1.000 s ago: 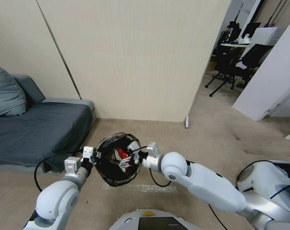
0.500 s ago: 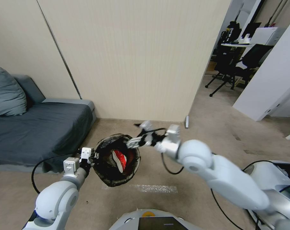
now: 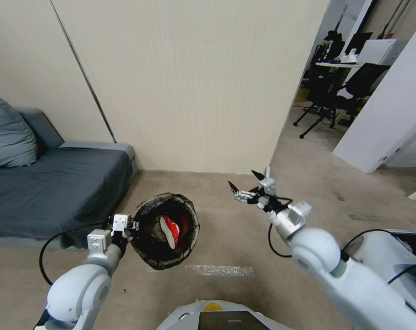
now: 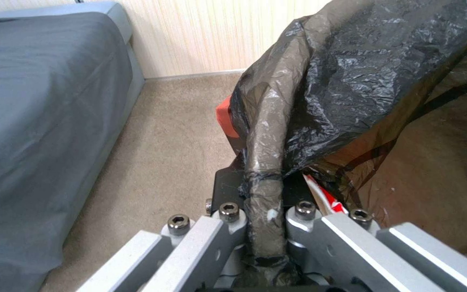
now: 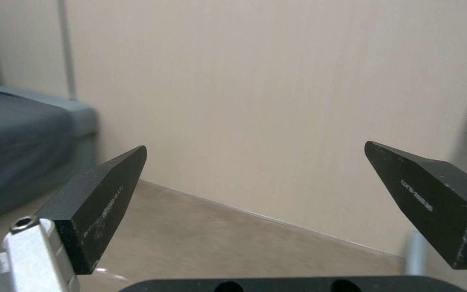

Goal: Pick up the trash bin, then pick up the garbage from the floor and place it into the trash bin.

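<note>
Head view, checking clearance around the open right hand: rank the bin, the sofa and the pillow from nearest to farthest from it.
From the right hand:
1. Bin, just to its left, held by the left hand.
2. Sofa, farther left along the wall.
3. Pillow, at the sofa's far left end.

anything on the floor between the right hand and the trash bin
No, just bare beige carpet in the head view between the open right hand and the trash bin, which the left hand holds.

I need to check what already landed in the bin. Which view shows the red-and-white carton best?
The head view: it looks down into the trash bin, held at its rim by the left claw, and shows the red-and-white carton lying inside. The left wrist view gives just a red-and-white sliver behind the black bag. The right wrist view faces the wall.
</note>
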`<state>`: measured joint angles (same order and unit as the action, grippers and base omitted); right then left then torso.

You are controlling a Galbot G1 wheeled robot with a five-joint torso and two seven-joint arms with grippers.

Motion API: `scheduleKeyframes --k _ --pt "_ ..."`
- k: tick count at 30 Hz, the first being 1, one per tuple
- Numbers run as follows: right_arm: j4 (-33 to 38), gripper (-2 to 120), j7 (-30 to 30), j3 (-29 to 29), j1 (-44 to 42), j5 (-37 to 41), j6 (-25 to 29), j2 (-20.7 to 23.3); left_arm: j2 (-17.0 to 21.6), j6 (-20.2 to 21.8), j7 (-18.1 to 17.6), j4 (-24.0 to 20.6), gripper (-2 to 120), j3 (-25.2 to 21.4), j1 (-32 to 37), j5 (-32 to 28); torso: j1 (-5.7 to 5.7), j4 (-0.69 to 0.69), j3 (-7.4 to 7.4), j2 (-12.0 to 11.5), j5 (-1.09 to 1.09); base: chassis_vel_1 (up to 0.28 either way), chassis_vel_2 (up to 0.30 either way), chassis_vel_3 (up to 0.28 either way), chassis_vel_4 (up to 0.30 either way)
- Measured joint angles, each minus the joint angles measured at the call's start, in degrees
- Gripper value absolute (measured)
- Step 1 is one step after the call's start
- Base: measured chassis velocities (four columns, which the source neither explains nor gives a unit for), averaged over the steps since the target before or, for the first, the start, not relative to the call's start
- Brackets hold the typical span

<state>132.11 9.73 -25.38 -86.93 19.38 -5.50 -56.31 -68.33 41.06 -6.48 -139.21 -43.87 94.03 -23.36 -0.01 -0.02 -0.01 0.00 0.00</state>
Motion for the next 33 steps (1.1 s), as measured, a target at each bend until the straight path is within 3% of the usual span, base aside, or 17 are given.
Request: scheduleKeyframes --k 2,3,6,10,18,33 --pt "-0.5 100 -1.4 -3.2 -6.1 -6.4 3.2 -5.7 -0.2 0.0 0.1 -0.1 1 -0.3 0.4 0.5 0.00 0.01 0.00 0.0 0.00 0.000 0.000 0.000 0.000" --pt "-0.5 100 -1.4 -3.2 -6.1 -6.4 3.2 -5.7 -0.2 0.0 0.1 -0.1 1 -0.3 0.4 0.5 0.00 0.01 0.00 0.0 0.00 0.000 0.000 0.000 0.000" --pt "-1.5 100 -1.7 -5.4 -12.1 -12.0 8.2 -12.6 -0.4 0.0 0.2 -0.1 1 -0.4 0.5 0.7 0.00 0.00 0.00 0.0 -0.01 0.000 0.000 0.000 0.000" --pt "-1.9 100 -2.6 -7.8 -15.8 -15.0 11.2 -17.0 -0.5 0.2 0.5 0.0 1 -0.4 0.5 1.5 0.00 0.02 0.00 0.0 -0.01 0.000 0.000 0.000 0.000" --pt "-2.0 100 -3.4 -9.1 -18.1 -16.8 12.8 -20.0 -1.0 0.7 1.6 0.0 1 -0.3 0.4 2.5 0.00 0.01 0.00 0.0 0.00 0.000 0.000 0.000 0.000" --pt "-3.1 100 -3.3 -8.0 -17.3 -16.8 12.3 -19.9 -1.5 0.7 1.7 0.0 1 -0.4 0.4 3.3 0.01 0.02 0.00 0.0 0.00 0.037 0.032 0.039 0.040"
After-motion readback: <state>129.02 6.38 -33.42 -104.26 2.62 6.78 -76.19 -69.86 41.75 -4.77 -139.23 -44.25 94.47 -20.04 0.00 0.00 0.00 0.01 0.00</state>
